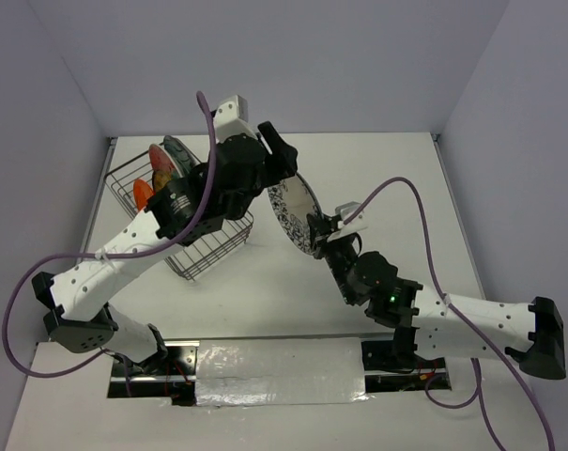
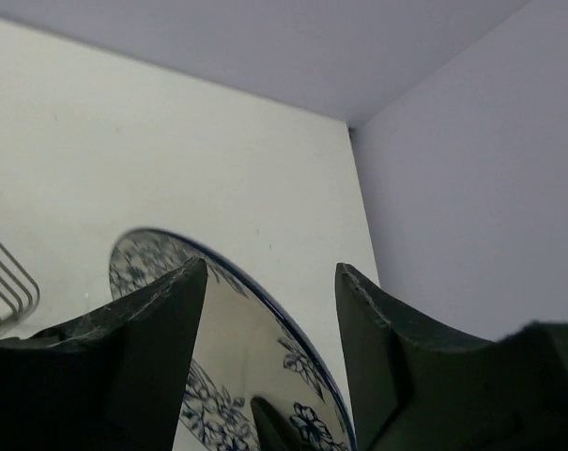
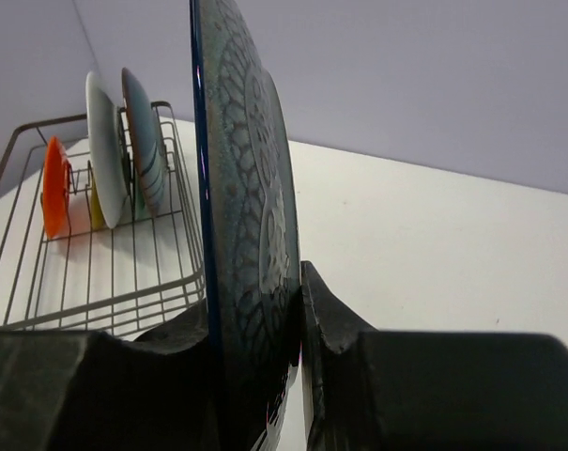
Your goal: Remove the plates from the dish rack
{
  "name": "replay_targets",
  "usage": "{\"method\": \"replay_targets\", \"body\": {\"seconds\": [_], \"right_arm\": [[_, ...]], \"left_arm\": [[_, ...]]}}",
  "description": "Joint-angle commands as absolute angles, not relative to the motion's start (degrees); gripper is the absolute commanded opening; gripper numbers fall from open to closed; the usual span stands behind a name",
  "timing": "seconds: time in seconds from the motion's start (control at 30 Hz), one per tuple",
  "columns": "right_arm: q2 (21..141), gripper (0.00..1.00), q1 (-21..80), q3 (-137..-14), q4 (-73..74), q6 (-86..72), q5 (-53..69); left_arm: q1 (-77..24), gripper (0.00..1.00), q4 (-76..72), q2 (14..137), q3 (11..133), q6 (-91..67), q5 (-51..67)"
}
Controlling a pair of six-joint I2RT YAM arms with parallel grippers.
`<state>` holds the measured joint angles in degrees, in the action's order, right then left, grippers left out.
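Plate [image 1: 291,205] clamped in right tool [image 1: 318,235], beside dish rack [image 1: 208,254].

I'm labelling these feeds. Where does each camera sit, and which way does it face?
Top external: above and behind the bases, looking down on the table, the dish rack, the left arm and right arm.
Left wrist: on the left arm, looking past the open left gripper at the blue-floral plate.
Right wrist: on the right arm, looking along the right gripper, shut on that plate, towards the rack.
Shared: all three show that plate.
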<state>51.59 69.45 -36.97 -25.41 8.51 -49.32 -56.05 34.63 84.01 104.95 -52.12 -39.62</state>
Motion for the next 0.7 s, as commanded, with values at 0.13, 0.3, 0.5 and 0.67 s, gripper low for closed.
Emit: {"method": "replay_targets", "body": {"seconds": [0.13, 0.3, 0.5, 0.67], "right_arm": [[47.7, 0.0, 63.6, -37.5, -24.3, -3.7, -48.0], [46.4, 0.0, 40.8, -39.2, -11.0, -19.3, -25.2], [57.4, 0.0, 9.8, -45.5, -3.6, -31.4, 10.8], [72.2, 0.0, 0.4, -46.5, -15.9, -39.4, 31.3]], "left_arm": [[-55.8, 0.75, 23.3, 81.5, 109.5, -40.3, -46.4], [-55.9, 1.0, 28.2, 78.2, 111.8, -31.6, -44.5], [-55.8, 0.99, 36.6, 69.1, 96.8, -25.7, -45.5], [-55.3, 0.99, 41.3, 58.0, 81.3, -28.0, -45.6]]}}
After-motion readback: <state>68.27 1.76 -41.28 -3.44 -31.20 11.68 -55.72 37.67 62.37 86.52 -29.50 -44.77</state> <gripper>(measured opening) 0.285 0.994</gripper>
